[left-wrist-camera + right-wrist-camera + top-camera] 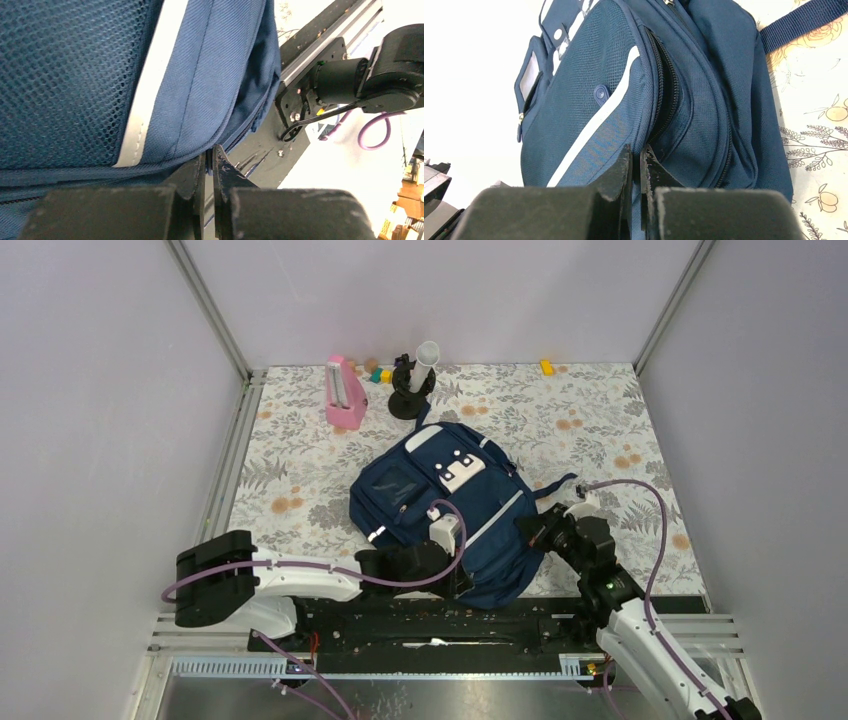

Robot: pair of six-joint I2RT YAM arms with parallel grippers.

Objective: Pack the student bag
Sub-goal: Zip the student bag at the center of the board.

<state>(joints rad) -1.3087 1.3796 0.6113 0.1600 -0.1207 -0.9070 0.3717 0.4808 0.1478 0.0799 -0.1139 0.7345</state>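
Floral table (600, 440), whole student bag (400, 495): overhead.

On the flowered worktop's (600, 440) far edge stand a pink box (345, 392), small coloured blocks (380, 373), a black stand (407, 400) holding a pale tube (428, 352), and, well apart, a yellow block (546, 367).

floral table (600, 440), student bag (420, 495), pink box (345, 395)

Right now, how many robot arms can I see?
2. The left arm reaches in from the near left to the bag's near edge. The right arm comes from the near right to its right side. None look hidden.
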